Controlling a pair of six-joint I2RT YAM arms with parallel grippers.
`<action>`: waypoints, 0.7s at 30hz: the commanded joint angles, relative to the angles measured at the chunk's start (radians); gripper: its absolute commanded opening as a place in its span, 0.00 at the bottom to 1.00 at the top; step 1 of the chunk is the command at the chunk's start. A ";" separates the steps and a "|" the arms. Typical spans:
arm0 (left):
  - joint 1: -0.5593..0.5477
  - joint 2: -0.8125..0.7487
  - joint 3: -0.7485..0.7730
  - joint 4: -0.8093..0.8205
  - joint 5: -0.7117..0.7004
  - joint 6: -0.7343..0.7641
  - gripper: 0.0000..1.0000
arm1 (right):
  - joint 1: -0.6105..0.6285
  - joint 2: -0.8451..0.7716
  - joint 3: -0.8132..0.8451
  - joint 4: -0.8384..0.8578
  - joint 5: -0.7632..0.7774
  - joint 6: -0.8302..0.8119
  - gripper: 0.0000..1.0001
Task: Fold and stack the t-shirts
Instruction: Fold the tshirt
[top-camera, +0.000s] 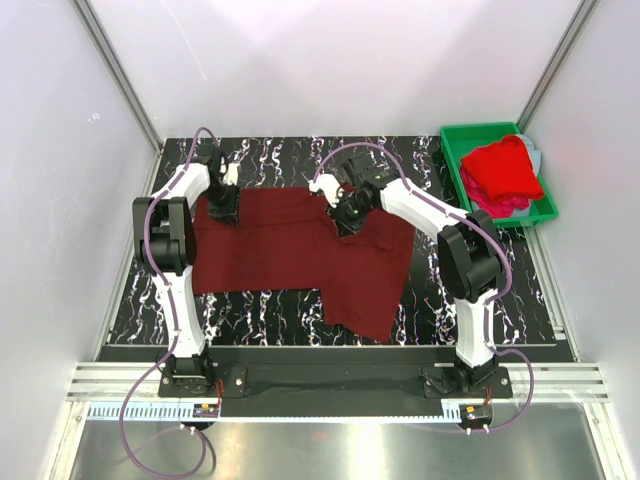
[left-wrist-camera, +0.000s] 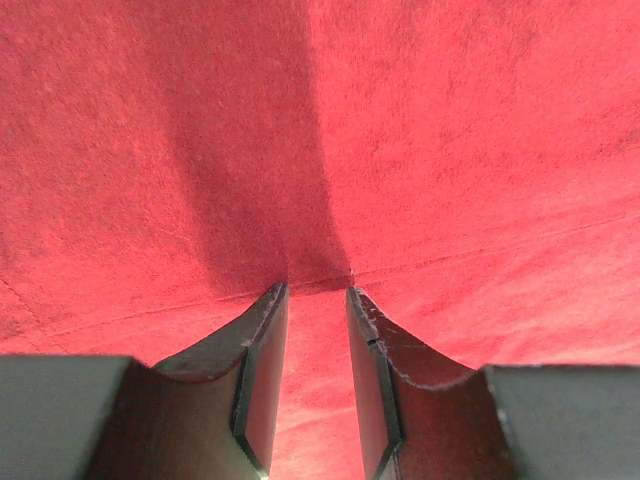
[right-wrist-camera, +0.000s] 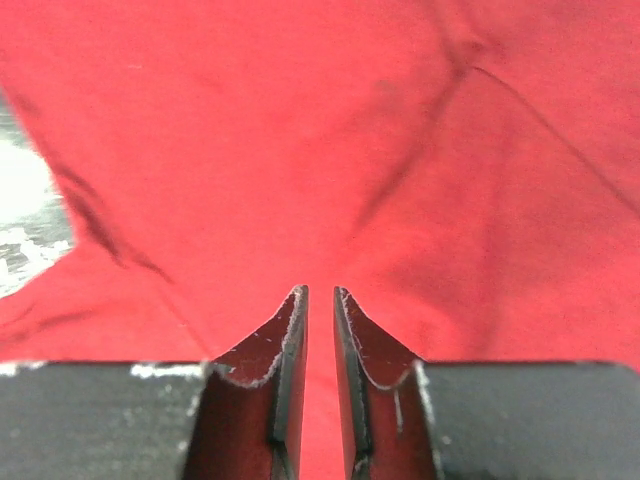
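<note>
A dark maroon t-shirt (top-camera: 300, 255) lies spread flat on the black marbled table. My left gripper (top-camera: 222, 203) stands on its far left edge. In the left wrist view the jaws (left-wrist-camera: 316, 292) stand a narrow gap apart, with the cloth (left-wrist-camera: 450, 150) between them and a seam at the tips. My right gripper (top-camera: 345, 215) hovers above the shirt, in from its far edge near the middle. In the right wrist view its jaws (right-wrist-camera: 320, 292) are almost together above the cloth (right-wrist-camera: 250, 130), and creases run toward the tips. A bright red t-shirt (top-camera: 503, 167) lies on a pink one (top-camera: 508, 203).
A green plastic bin (top-camera: 455, 140) at the table's far right corner holds the red and pink shirts. Bare marbled table (top-camera: 260, 310) shows in front of the maroon shirt and along its right side (top-camera: 430, 290). White walls stand close on the left, right and far sides.
</note>
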 joint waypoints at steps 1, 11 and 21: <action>-0.003 -0.073 -0.003 0.017 0.010 -0.006 0.35 | 0.022 0.008 0.019 -0.038 -0.088 0.016 0.22; -0.003 -0.068 -0.008 0.019 0.010 -0.006 0.35 | 0.034 0.091 0.071 -0.047 -0.118 0.047 0.22; -0.003 -0.067 -0.006 0.017 0.007 -0.006 0.35 | 0.033 0.120 0.088 -0.010 -0.026 0.031 0.20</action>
